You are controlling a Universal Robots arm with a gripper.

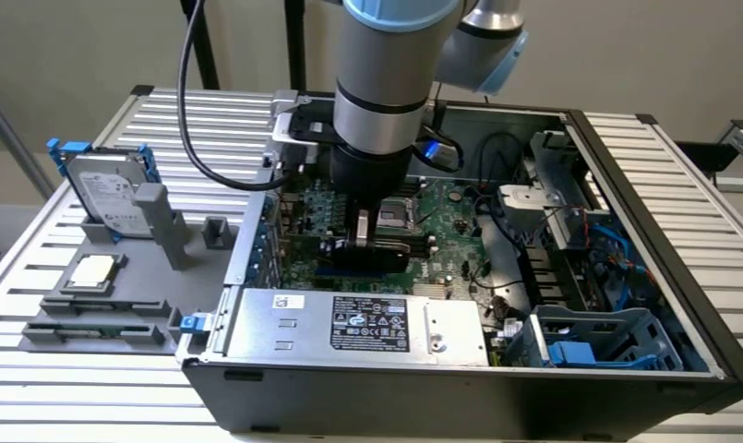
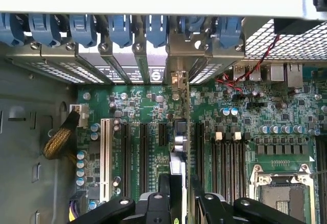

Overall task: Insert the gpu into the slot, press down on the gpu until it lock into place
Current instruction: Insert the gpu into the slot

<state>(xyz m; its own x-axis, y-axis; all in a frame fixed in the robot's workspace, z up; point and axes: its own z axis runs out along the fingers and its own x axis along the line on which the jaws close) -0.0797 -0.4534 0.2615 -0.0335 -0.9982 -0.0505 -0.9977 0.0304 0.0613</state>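
We log the gripper (image 2: 176, 196) clamped on the gpu (image 2: 180, 147), edge-on between its fingers; insertion step seems underway over the motherboard (image 2: 240, 112). Next calls for straight downward pressure.

An open black computer case (image 1: 470, 392) sits mid-frame on the slatted bench (image 1: 51, 388), its silver power supply (image 1: 359, 323) along the lower edge and a blue drive cage (image 1: 593, 346) at lower right. At left, a hard drive (image 1: 110, 198) stands upright in a grey holder (image 1: 161, 221) (a small chip (image 1: 90, 269) lies below it).
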